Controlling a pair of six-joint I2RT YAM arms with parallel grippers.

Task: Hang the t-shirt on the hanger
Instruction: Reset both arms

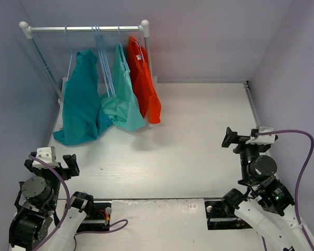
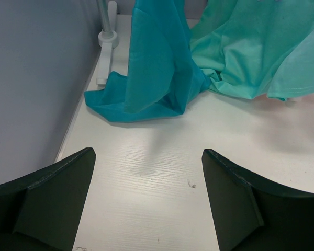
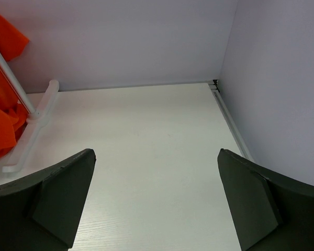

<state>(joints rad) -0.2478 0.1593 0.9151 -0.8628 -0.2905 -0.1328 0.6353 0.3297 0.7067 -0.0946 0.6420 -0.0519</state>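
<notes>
- Jaws on both arms stand wide apart and hold nothing: in each wrist view I see the two dark fingers at the lower corners with only bare white surface (image 1: 199, 136) between them.
- From above, the left arm (image 1: 42, 183) and the right arm (image 1: 259, 167) both sit at the near edge of the surface, well apart from the rack.
- At the far left, the t-shirt (image 1: 81, 104) hangs under the rail (image 1: 83, 29). It is leftmost in the row, next to the mint garment (image 1: 124, 99), and the orange garment (image 1: 144, 78) hangs beyond that.
- A thin pale-blue hanger (image 1: 69, 49) runs from the rail down into the top of the t-shirt, so I judge the shirt is carried by it.
- A few spare hangers (image 1: 102, 57) hang bare between the teal and mint cloth.
- The shirt's lower edge is not clear of the surface. In the left wrist view the hem lies folded on the white boards beside the foot of the rack.
- My reading is that the main work is done: the shirt is up on the hanger, the hanger is on the rail, and nothing is in either grasp.
- I cannot confirm from these views that both shoulders sit squarely on the frame, because the cloth hangs in a bunched, narrow drape and hides most of the hanger.
- If anything is left, I would guess it is only a check of that seating.
</notes>
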